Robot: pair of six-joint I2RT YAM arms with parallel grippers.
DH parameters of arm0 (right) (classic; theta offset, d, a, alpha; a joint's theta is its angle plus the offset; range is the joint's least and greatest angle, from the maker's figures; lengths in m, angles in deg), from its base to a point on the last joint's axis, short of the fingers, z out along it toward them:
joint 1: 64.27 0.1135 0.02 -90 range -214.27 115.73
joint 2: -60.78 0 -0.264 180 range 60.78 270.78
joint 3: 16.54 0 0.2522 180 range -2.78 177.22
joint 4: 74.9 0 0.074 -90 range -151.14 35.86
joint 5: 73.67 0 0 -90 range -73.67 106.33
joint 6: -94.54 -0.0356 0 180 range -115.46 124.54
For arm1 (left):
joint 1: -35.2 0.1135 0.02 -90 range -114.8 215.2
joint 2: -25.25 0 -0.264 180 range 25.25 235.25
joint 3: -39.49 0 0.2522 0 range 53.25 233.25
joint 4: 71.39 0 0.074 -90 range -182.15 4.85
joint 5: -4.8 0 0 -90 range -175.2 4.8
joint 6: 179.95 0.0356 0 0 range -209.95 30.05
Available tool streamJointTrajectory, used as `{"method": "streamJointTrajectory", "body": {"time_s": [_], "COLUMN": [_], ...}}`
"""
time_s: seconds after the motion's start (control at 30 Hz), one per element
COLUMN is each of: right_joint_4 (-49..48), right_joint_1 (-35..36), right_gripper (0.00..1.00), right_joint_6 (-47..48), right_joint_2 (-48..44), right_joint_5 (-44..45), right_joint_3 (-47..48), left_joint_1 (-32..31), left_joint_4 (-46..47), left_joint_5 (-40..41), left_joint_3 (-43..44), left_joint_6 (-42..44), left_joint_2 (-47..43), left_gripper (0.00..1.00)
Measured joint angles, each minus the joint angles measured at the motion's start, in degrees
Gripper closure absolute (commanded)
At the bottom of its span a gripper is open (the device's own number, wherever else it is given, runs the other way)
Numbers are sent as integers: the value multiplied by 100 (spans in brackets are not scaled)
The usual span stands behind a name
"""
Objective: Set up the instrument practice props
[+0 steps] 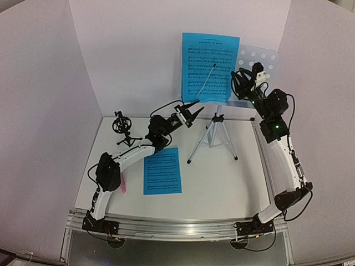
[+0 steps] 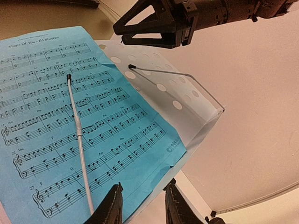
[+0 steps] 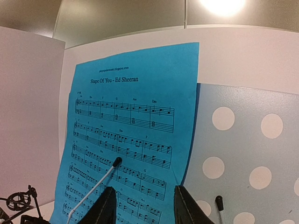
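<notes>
A lab test booth: white panels (image 1: pixel 127 61) enclose the table (image 1: pixel 222 185) behind and beside; a metal rail (image 1: pixel 177 230) lines its near edge.

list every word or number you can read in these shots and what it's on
"Shape Of You - Ed Sheeran": title of the upright blue page.
"Am", "F", "G", "Dm": chord letters above its staves.
"27": bar number at its lowest staff, left wrist view.
Small line above the title, corner mark: too small to read.
Flat blue page: print too small to read.
</notes>
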Motion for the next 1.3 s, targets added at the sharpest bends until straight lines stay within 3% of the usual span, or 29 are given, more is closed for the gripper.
{"method": "streamJointTrajectory", "body": {"time_s": [0.17, 0.33, 0.67, 0.8, 0.93, 1.3], "right_joint_4": [13, 112, 492, 595, 653, 667], "right_joint_1": [0, 0, 326, 511, 641, 706], "right_gripper": [53, 36, 34, 34, 34, 34], "right_joint_6": [-101, -415, -979, -1084, -1130, -1232], "right_joint_2": [-190, -503, -858, -965, -1101, -1312], "right_joint_5": [-22, -183, -803, -962, -984, -901], "right_joint_3": [-133, -431, -1182, -1500, -1768, -2180], "left_joint_1": [0, 0, 33, 292, 696, 692], "left_joint_4": [78, 32, -959, -1810, -2641, -4204], "left_joint_5": [-66, -300, -424, -105, 132, -119], "left_joint_3": [-294, -901, -2043, -1830, -1359, -239], "left_joint_6": [30, 110, -68, -749, -1359, -2691], "left_joint_2": [-137, -623, -2435, -2823, -2820, -2136], "left_gripper": [64, 60, 60, 61, 52, 59]}}
